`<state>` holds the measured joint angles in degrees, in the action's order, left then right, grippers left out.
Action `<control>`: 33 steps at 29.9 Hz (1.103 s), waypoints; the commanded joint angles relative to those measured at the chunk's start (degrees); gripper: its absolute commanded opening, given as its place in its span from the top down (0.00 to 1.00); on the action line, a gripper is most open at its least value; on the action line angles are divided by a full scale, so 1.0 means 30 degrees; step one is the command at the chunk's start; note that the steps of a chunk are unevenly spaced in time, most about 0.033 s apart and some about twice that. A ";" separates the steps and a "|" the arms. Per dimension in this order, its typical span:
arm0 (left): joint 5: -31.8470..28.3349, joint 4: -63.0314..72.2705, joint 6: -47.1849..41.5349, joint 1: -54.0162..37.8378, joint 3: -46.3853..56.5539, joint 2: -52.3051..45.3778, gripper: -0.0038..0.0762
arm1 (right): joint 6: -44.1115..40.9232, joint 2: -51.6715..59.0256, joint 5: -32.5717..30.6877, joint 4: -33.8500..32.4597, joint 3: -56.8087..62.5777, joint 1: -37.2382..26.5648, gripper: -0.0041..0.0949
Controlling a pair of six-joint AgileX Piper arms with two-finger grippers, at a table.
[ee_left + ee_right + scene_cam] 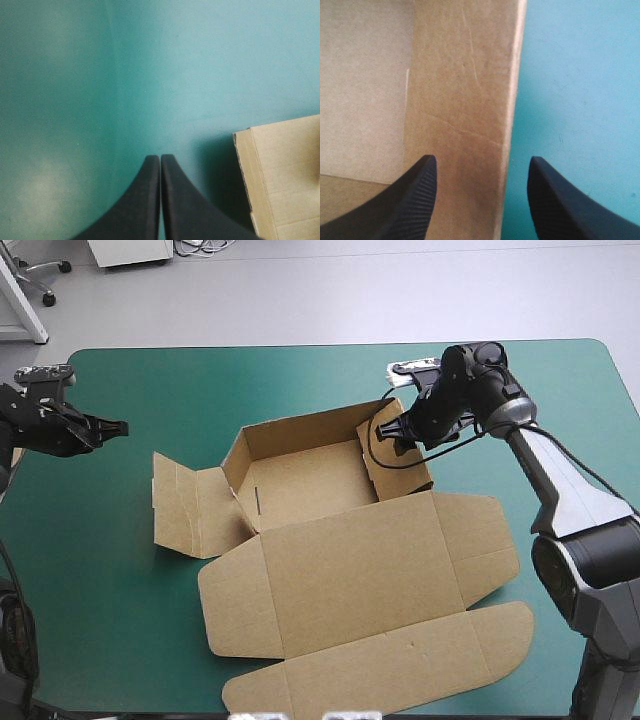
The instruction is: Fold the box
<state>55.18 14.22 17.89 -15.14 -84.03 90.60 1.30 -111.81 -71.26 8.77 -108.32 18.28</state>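
The teal-green cover (110, 610) bears the box (350, 570) — right claw (482, 159) spread astride its wall (465, 100), left claw (160, 157) clenched.

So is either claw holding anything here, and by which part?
Nothing is held. The right claw stands open astride the right-side wall of the box, not clamped on it; the left claw is shut, empty, over the teal-green cover.

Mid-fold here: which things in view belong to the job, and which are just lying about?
In the job:
- box, walls partly raised, lid flat
- right claw, open, straddling a side wall
- left claw, shut, beside the box, not touching it

Just there:
- teal-green cover, the surface under the box
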 commanded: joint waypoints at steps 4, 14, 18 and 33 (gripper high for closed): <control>-0.0597 0.0328 0.0049 -0.0021 -0.0581 -0.0795 0.96 | 0.0103 0.0109 -0.0120 0.0376 -0.0378 -0.0052 0.45; -0.0597 0.0328 0.0049 -0.0021 -0.0581 -0.0795 0.96 | 0.0142 -0.0841 -0.0120 0.0458 -0.0378 -0.0052 0.50; -0.0597 0.0328 0.0049 -0.0021 -0.0581 -0.0795 0.96 | 0.0167 -0.0841 -0.0086 0.0418 -0.0378 -0.0052 0.52; -0.0495 0.0296 0.0049 -0.0021 -0.0581 -0.0795 0.96 | 0.0215 -0.0213 -0.0086 -0.1071 -0.0378 -0.0052 0.99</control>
<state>55.47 13.99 17.89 -15.14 -84.03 90.60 1.18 -117.48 -70.67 6.35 -108.03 18.28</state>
